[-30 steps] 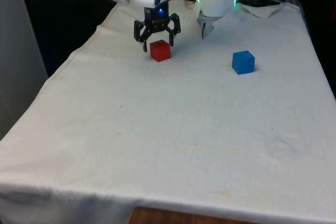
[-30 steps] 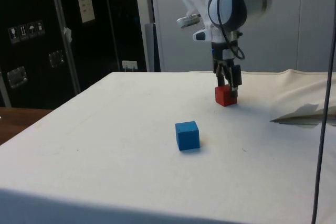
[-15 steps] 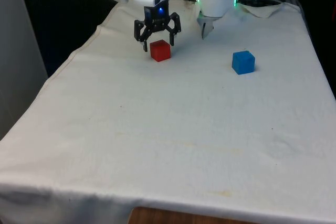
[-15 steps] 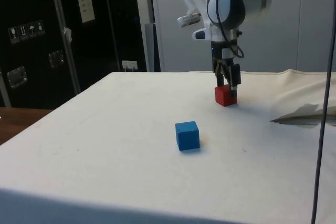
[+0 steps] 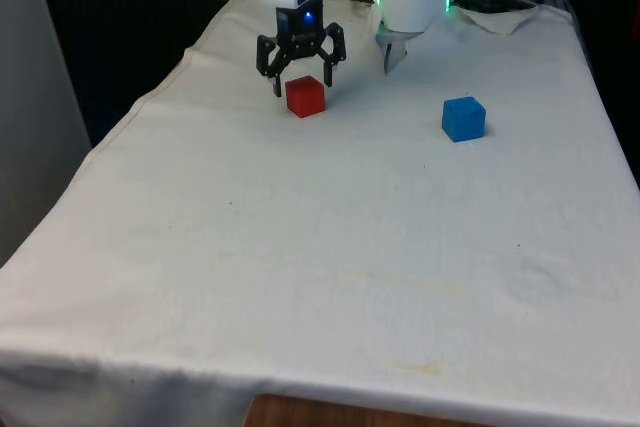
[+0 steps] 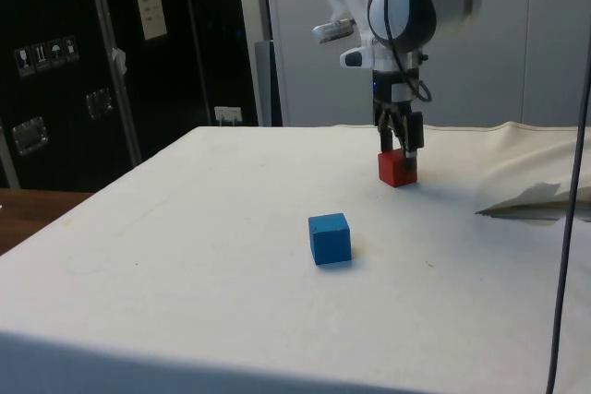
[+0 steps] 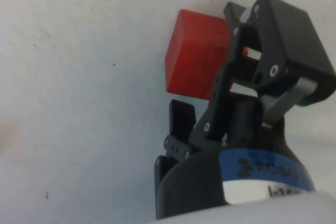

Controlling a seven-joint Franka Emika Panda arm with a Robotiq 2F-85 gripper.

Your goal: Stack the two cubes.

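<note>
Red cube sits on the white cloth of the bench, toward the far end and on the front view's left. It rests flat on the cloth, not lifted. Directly over it hangs the hand, fingers spread wide apart and holding nothing; in the front view the two fingertips come down to about the level of the cube's top, one on each side. From the side view the hand overlaps the red cube, so how far the tips have dropped past the top face is hard to tell. In the wrist view the red cube lies between the two open fingers, and it looks turned at an angle to them.

Blue cube stands well apart, on the front view's right and a little nearer that camera; in the side view the blue cube stands alone on the cloth with nothing near it.

My reading is that the grasp of the red cube is being set up, and stacking has not begun. The risk lies in that rotation: if the fingers close as they stand, one tip may catch an edge or corner, pushing or twisting the cube across the cloth or pinching it skew. A skew grip would then tilt the cube when it is set on the blue one, and it could slide off.
</note>
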